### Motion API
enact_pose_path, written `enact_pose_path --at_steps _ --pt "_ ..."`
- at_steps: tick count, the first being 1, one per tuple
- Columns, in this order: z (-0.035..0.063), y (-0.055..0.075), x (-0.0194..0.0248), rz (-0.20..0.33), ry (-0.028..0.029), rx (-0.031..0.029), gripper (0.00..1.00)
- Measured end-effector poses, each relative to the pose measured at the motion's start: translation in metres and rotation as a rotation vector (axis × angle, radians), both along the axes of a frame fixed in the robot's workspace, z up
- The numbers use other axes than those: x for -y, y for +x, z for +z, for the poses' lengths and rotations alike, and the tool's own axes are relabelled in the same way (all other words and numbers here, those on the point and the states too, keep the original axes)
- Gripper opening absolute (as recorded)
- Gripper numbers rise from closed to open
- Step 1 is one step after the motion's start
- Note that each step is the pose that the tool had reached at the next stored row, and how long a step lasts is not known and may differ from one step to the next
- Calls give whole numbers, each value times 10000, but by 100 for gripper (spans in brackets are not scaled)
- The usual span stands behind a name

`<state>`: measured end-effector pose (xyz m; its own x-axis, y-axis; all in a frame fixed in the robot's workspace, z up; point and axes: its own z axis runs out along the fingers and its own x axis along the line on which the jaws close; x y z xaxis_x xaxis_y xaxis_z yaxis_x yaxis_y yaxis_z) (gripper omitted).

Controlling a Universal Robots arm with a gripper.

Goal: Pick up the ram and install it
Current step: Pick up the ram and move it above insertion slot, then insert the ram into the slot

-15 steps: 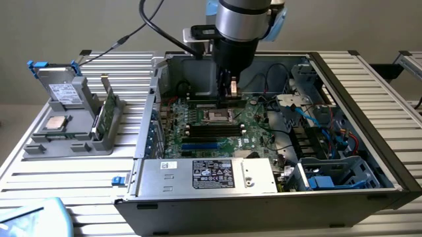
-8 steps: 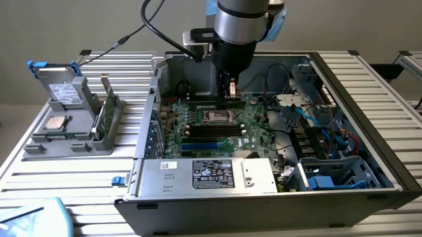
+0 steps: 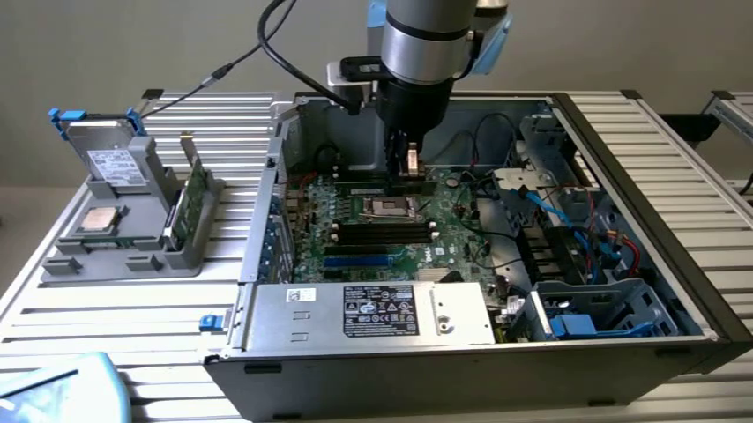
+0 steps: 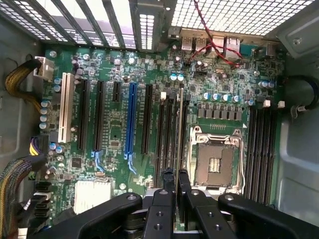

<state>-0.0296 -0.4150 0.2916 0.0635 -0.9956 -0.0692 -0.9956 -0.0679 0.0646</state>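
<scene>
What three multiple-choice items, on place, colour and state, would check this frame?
1. Where is the gripper? A over a keyboard; B inside the open case, above the motherboard; C in a drawer.
2. The motherboard is: A red; B green; C white.
3. The processor socket is: A empty; B holding a chip; C under a cooler.
Key: 1 B, it hangs over the board within the case walls; 2 B, its surface is green throughout; 3 A, bare contacts show inside the metal frame.
</scene>
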Motion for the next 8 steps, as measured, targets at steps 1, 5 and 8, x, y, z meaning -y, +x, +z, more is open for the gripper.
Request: enact_pose_path --at_steps 1,5,8 --pt "-1 0 -1 0 -1 0 14" --pt "3 0 -1 0 -1 0 14" --pt "4 0 -1 0 -1 0 14"
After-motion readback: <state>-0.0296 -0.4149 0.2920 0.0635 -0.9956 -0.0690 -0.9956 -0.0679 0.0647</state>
